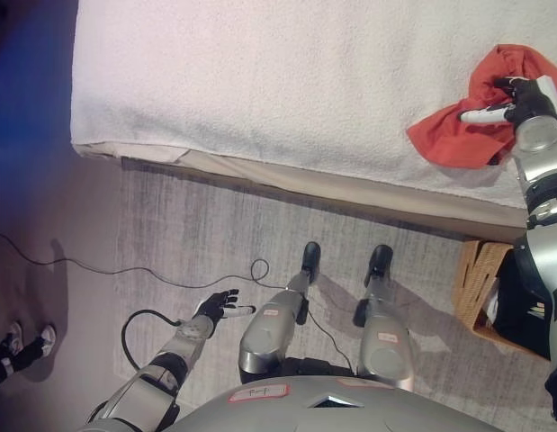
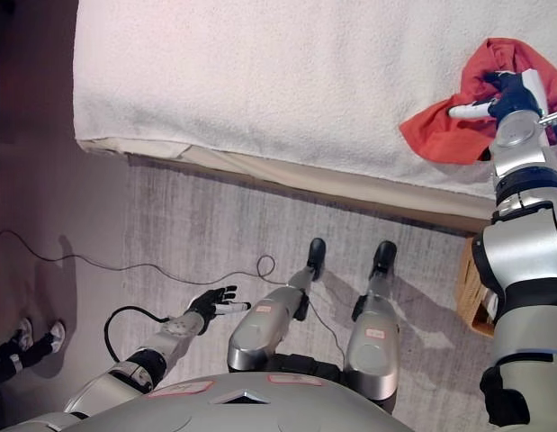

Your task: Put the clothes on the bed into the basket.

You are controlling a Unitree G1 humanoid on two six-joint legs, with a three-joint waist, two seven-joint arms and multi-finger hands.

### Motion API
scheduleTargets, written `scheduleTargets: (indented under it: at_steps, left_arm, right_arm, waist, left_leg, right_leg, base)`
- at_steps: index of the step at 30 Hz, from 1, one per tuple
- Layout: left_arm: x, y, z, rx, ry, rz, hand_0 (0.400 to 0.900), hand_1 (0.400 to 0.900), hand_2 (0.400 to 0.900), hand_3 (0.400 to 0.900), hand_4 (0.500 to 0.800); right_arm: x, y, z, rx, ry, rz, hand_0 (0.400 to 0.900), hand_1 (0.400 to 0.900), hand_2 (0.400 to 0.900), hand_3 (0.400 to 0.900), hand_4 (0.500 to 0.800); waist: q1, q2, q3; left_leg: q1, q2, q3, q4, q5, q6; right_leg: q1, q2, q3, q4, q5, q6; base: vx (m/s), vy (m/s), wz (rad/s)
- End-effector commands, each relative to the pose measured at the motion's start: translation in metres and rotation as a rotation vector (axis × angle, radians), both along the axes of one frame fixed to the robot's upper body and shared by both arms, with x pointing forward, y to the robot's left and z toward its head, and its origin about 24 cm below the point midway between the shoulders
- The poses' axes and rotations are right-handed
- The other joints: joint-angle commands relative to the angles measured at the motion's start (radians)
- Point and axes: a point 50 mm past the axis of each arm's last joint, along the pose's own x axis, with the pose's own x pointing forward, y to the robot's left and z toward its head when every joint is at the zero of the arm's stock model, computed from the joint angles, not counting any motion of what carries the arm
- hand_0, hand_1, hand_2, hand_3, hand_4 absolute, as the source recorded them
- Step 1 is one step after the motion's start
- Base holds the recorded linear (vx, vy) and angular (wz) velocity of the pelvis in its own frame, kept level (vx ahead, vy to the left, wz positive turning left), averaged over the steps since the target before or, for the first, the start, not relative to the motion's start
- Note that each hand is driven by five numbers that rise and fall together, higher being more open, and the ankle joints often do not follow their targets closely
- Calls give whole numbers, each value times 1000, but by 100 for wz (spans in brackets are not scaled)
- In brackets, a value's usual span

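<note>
A red cloth [image 1: 467,121] lies bunched on the white bed [image 1: 287,81] near its right front edge. My right hand [image 1: 523,101] rests on the cloth's upper right part. Its dark fingers curl into the raised fold, and one white-covered finger sticks out to the left over the cloth. A wicker basket [image 1: 479,281] stands on the floor in front of the bed, near the right end of its front edge, partly hidden behind my right arm. My left hand [image 1: 220,308] hangs low over the floor at the lower left, open and holding nothing.
The bed's front edge [image 1: 305,184] runs across the view, with grey carpet [image 1: 197,234] below it. A person's shoes [image 1: 26,346] show at the far lower left.
</note>
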Motion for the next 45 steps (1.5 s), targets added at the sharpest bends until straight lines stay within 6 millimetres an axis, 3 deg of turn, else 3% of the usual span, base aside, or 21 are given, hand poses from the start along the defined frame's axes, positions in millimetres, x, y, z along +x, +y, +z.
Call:
scheduleTargets:
  at_steps: [1, 18, 24, 33, 37, 45]
  left_arm:
    - [-9, 16, -1, 71, 33, -53, 900, 900, 900, 900, 800]
    - [0, 18, 0, 93, 26, -27, 900, 900, 900, 900, 800]
    - [2, 23, 1, 108, 35, 2, 900, 900, 900, 900, 800]
    - [-3, 45, 1, 158, 80, 75, 900, 900, 900, 900, 800]
    - [-13, 64, 3, 191, 119, 121, 900, 900, 900, 900, 800]
    - [-21, 80, 5, 222, 148, 168, 900, 900, 900, 900, 800]
  right_arm:
    - [3, -5, 33, -34, -78, -14, 400, 400, 400, 400, 500]
    - [6, 1, 28, -18, -74, -3, 400, 400, 400, 400, 500]
    - [10, 8, 31, -12, -88, 17, 400, 400, 400, 400, 500]
    - [18, 25, 24, -37, -54, 94, 400, 400, 400, 400, 500]
    - [14, 18, 21, -74, -3, 94, 400, 400, 400, 400, 500]
    - [1, -7, 32, -100, 3, 40, 400, 400, 400, 400, 500]
  waist:
    - [26, -43, -40]
    - [-5, -55, -47]
    - [-22, -81, -55]
    - [-61, -213, -93]
    - [-84, -288, -155]
    - [-128, -344, -237]
  left_leg:
    - [-8, -27, 21, -7, -44, -23]
    - [4, -25, 44, -7, -52, -22]
    - [19, -16, 57, -7, -59, -18]
    - [90, 4, 126, 23, -124, 7]
    - [163, 16, 190, 34, -169, 22]
    - [263, 27, 269, 34, -211, 33]
  right_leg:
    - [-4, -102, 95, 0, -41, 67]
    - [2, -105, 105, 0, -41, 68]
    - [10, -99, 112, 0, -41, 64]
    - [40, -69, 166, 10, -37, 67]
    - [67, -46, 224, 19, -41, 71]
    - [112, -17, 291, 21, -45, 81]
  base:
    - [0, 0, 0]
    - [-9, 10, -5]
    - [-17, 1, -9]
    - [0, 3, -35]
    - [48, 34, -62]
    - [43, 41, -48]
